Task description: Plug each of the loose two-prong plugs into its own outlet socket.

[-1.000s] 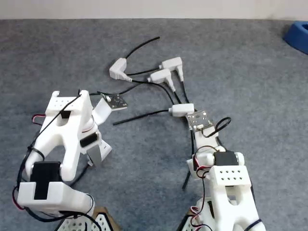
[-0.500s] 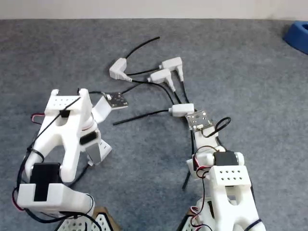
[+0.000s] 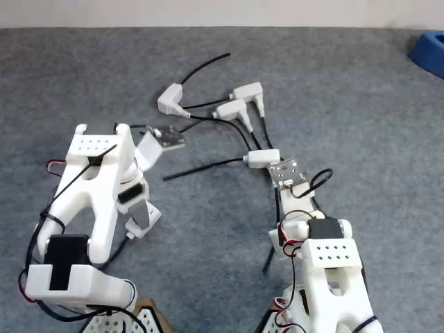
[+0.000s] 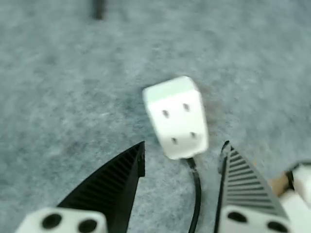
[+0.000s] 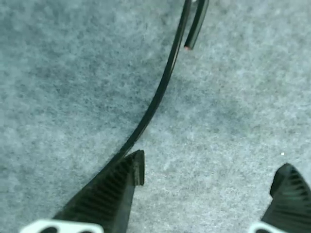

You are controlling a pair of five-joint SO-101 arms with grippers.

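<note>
A white socket block (image 4: 176, 116) with small holes in its face lies on the grey carpet, a black cable (image 4: 195, 194) running from it. My left gripper (image 4: 183, 145) hangs open just above it, one dark finger on each side, not touching. In the high view several white plug and socket pieces lie mid-table: one (image 3: 170, 98) far left, two (image 3: 248, 91) (image 3: 231, 109) close together, one (image 3: 262, 158) nearer the right arm. My right gripper (image 5: 212, 162) is open over bare carpet, beside a thin black cable (image 5: 160, 92).
Black cables (image 3: 201, 168) trail across the carpet between the two arms. A blue object (image 3: 430, 52) sits at the far right edge. The left arm (image 3: 90, 201) and right arm (image 3: 329, 270) stand at the near side.
The left arm's wrist has shifted slightly away from the near edge. The right arm and the white pieces have not moved.
</note>
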